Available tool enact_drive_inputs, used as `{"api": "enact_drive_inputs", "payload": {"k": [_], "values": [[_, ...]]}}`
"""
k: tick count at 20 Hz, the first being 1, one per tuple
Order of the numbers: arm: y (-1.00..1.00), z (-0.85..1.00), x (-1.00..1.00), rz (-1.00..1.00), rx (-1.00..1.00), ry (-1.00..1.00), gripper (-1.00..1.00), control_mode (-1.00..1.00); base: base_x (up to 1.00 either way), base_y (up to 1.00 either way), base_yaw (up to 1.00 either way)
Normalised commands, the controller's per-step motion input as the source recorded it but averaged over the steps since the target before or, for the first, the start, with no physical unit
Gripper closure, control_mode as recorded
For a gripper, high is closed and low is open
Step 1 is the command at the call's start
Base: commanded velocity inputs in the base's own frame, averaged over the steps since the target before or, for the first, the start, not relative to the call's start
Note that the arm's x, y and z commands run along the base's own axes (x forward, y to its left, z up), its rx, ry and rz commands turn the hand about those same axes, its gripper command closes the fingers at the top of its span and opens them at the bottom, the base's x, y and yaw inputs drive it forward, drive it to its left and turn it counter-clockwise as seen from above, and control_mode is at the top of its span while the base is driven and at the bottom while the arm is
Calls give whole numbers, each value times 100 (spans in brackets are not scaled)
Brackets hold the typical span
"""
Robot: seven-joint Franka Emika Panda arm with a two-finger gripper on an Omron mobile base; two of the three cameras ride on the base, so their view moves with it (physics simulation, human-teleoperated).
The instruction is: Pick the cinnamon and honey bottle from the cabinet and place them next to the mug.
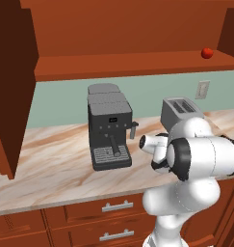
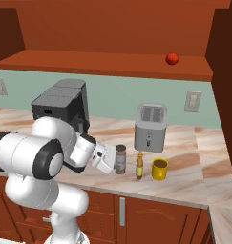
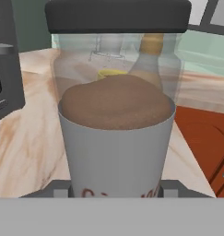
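Writing: red lettering is showing at the cinnamon's (image 3: 115, 152) base, cut off and unreadable.
Cinnamon: standing upright on the counter (image 2: 194, 178), brown powder filling its lower part.
Gripper (image 2: 111, 162): releasing the cinnamon.
Honey bottle (image 2: 140, 166): standing between cinnamon and mug.
Mug (image 2: 159, 169): sitting before the toaster (image 2: 150, 127).

On the counter (image 2: 194, 167) in the right base view, the cinnamon (image 2: 120, 159) stands upright with the honey bottle (image 2: 140, 166) just to its right and the mug (image 2: 160, 169) right of that, all in a row before the toaster (image 2: 150, 127). The coffee machine (image 2: 60, 107) sits left, well apart. A small fruit (image 2: 172, 58) rests on the cabinet (image 2: 112, 33) shelf above.
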Motion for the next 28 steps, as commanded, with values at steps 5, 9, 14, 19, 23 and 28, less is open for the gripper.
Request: {"api": "enact_drive_inputs", "payload": {"k": [5, 9, 14, 19, 23, 28], "values": [[0, 0, 0, 0, 0, 0, 100, -100, 0, 0, 0], [0, 0, 0, 0, 0, 0, -100, -100, 0, 0, 0], [0, 0, 0, 0, 0, 0, -100, -100, 0, 0, 0], [0, 0, 0, 0, 0, 4, -100, -100, 0, 0, 0], [0, 0, 0, 0, 0, 3, -100, -100, 0, 0, 0], [0, 15, 0, 0, 0, 0, -100, -100, 0, 0, 0]]}}
